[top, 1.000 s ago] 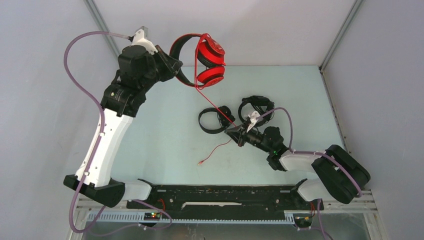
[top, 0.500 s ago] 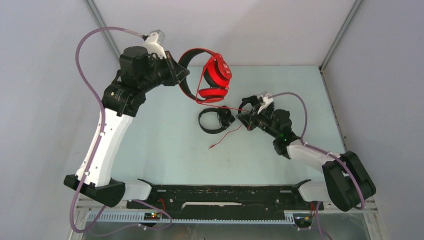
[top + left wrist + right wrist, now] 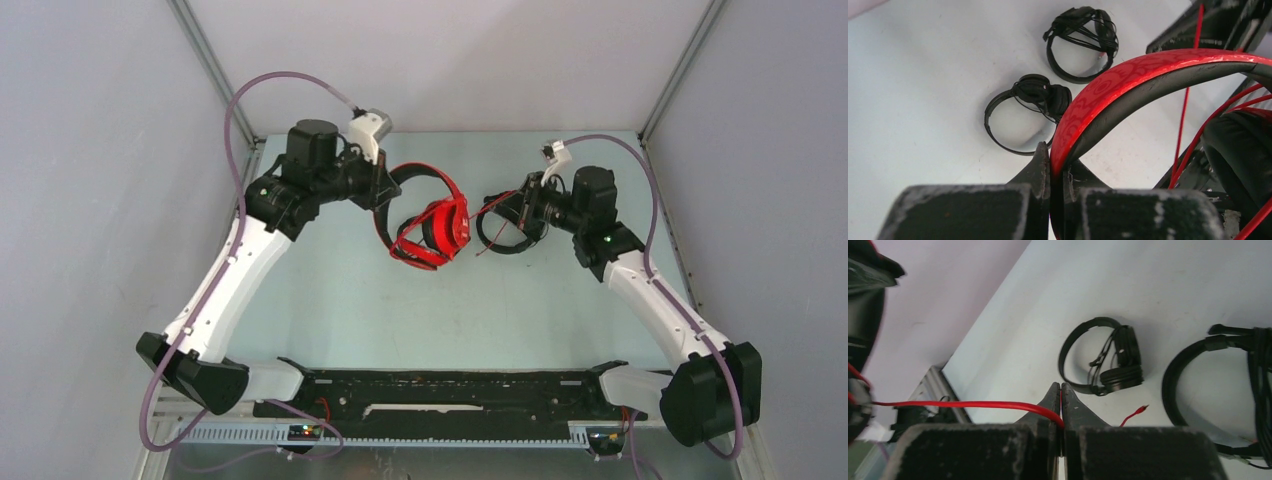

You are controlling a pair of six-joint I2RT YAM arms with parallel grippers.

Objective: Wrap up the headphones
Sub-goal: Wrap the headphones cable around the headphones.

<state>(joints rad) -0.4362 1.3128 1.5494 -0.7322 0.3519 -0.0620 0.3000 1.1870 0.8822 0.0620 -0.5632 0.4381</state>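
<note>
Inside left end effector (image 3: 1056, 159): headphones (image 3: 1128, 80) (red)

Three wired over-ear headsets: one red headset (image 3: 445, 225), its band clamped in the left tool (image 3: 1057, 170), and two black ones on the counter (image 3: 923, 75) beyond that tool's tips, the nearer black headset (image 3: 1043, 95) and the farther black headset (image 3: 1088, 25). One red cable (image 3: 973, 404), pinched by the right tool (image 3: 1061, 390). Two tools, one counter.

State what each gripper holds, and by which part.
The left gripper clamps the red over-ear headset with black trim by its headband; the right gripper pinches that headset's thin red cable.
</note>
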